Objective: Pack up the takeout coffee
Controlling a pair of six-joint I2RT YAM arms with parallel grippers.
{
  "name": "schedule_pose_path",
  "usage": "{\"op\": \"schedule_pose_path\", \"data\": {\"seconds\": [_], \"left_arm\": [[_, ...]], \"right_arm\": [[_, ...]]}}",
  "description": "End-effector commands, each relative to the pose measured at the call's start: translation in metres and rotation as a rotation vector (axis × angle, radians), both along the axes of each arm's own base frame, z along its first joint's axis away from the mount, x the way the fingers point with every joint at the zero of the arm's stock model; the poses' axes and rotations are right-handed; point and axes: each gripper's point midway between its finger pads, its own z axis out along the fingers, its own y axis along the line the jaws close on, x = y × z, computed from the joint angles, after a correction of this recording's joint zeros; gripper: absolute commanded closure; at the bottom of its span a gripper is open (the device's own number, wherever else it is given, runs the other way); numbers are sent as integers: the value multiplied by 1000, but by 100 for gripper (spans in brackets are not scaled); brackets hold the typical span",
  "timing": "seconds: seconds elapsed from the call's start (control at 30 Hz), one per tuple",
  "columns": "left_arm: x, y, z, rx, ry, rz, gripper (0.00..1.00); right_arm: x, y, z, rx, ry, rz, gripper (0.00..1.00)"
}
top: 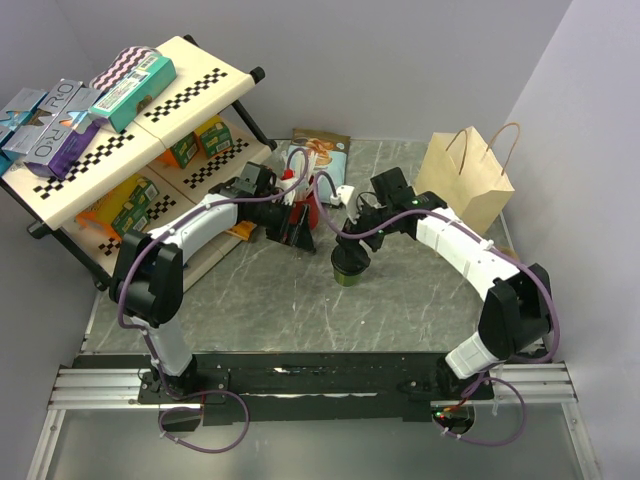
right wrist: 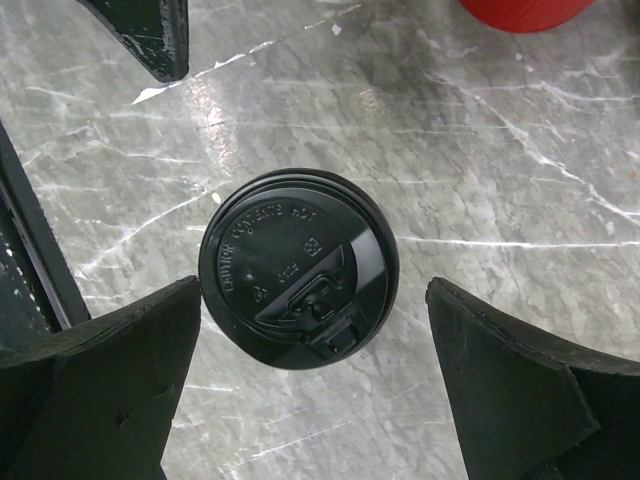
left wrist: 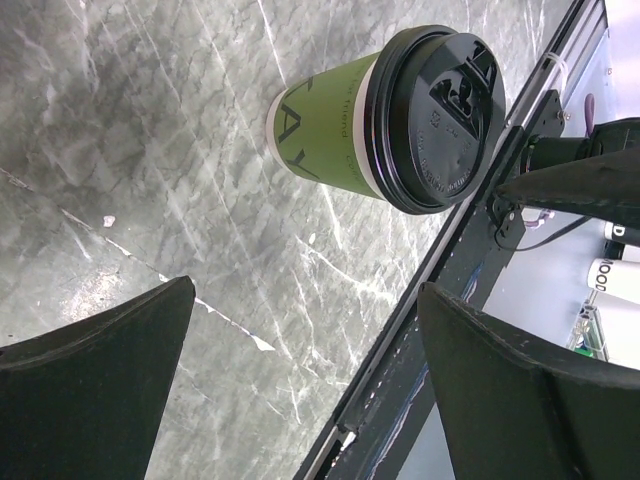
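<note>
indoors, marble table (top: 300, 310), pale walls (top: 400, 60), takeout coffee (right wrist: 298, 268), left claw (left wrist: 305, 290) spread, right claw (right wrist: 312, 285) spread

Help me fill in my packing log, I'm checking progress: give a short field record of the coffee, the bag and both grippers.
coffee cup: green, upright on the marble table
lid: black, on the cup
paper bag: standing at the table's far right, cup not in it
right gripper: open, above the cup, a finger on either side of the lid, not touching
left gripper: open, empty, cup ahead of it
red cup: on the table, apart from the coffee
packing: not yet done
</note>
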Motion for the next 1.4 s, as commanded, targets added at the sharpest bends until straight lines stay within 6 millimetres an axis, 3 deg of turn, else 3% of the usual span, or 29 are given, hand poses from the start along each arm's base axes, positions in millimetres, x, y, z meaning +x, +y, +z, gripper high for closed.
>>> {"op": "schedule_pose_path", "data": {"seconds": [0.0,0.37,0.6,1.1,1.37], "left_arm": [[2,-4,21,-53,-40,-5,1],[2,-3,14,-38,-26,4,1],[5,-2,11,-29,-24,13,1],[5,0,5,-9,-18,28,0],[4,2,1,0,-14,32,1]], "right_arm": [[-2,5,-2,-16,-11,42,0],[-7,10,-12,-38,-13,73,0],[-6,4,-32,-106,-3,63,0],[-8,-15,-80,-290,47,32,24],[-10,-27,-102,-399,84,9,25]]}}
